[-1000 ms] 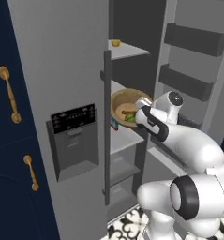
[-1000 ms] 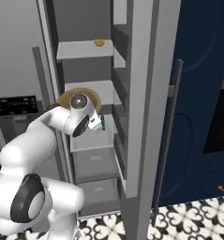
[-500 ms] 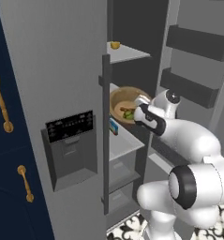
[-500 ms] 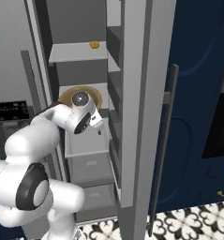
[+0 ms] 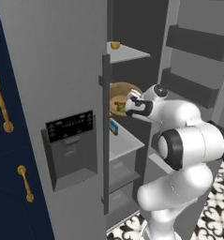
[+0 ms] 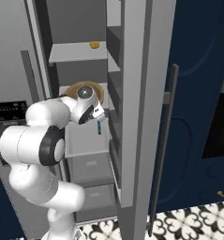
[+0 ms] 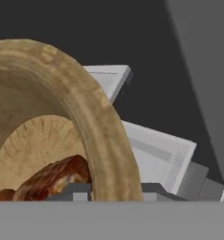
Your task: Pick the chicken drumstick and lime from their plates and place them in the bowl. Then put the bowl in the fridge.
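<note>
Two-finger gripper (image 7: pixel 111 190) pinches rim of round brown wooden bowl (image 7: pixel 92 117), w/ reddish-brown chicken drumstick (image 7: pixel 50 178) inside, just ahead in grey fridge (image 5: pixel 62 70). Bowl rigid, prob. light; contents loose, keep level. Rim grip ok.

White arm bent forward, end effector (image 7: pixel 111 190) with fingers straddling a rim.

Chicken drumstick (image 7: pixel 52 180) inside tilted wooden bowl (image 7: pixel 92 122)

Round wooden bowl (image 7: pixel 97 122), tan with a paler grained inside; reddish-brown chicken drumstick (image 7: pixel 52 177); tall grey fridge (image 5: pixel 57 70); navy cabinet (image 5: pixel 10 154) with gold handles; black-and-white patterned floor (image 6: pixel 188 222)
</note>
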Robot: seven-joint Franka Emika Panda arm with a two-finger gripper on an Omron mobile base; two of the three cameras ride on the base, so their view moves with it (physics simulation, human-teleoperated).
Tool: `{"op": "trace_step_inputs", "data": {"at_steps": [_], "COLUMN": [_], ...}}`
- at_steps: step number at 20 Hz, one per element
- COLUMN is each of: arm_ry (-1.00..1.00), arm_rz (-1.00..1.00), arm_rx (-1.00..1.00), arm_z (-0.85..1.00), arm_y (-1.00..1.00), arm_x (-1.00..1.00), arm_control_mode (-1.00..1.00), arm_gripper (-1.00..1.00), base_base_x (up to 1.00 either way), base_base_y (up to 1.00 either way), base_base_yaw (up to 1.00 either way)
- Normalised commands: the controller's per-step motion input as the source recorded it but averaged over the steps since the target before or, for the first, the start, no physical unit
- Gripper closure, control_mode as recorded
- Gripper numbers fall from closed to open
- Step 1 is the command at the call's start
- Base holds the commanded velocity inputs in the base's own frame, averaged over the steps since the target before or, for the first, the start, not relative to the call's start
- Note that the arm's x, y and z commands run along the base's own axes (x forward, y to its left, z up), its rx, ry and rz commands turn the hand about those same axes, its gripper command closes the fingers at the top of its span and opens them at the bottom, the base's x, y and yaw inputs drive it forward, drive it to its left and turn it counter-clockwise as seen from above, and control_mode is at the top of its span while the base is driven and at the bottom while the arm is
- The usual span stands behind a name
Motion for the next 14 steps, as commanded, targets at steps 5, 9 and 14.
{"op": "trace_step_inputs", "data": {"at_steps": [5, 9, 14], "arm_ry": [0.01, 0.08, 0.15], "arm_rz": [-0.03, -0.07, -0.09], "arm_rx": [0.0, 0.03, 0.01], "arm_z": [0.0, 0.0, -0.04], "arm_y": [0.43, 0.29, 0.41], "arm_x": [0.66, 0.72, 0.7], "arm_control_mode": [-1.0, -1.0, -1.0], "arm_gripper": [1.0, 1.0, 1.0], "base_base_x": [0.0, 0.0, 0.0], "base_base_y": [0.0, 0.0, 0.0], "base_base_yaw": [0.0, 0.0, 0.0]}}
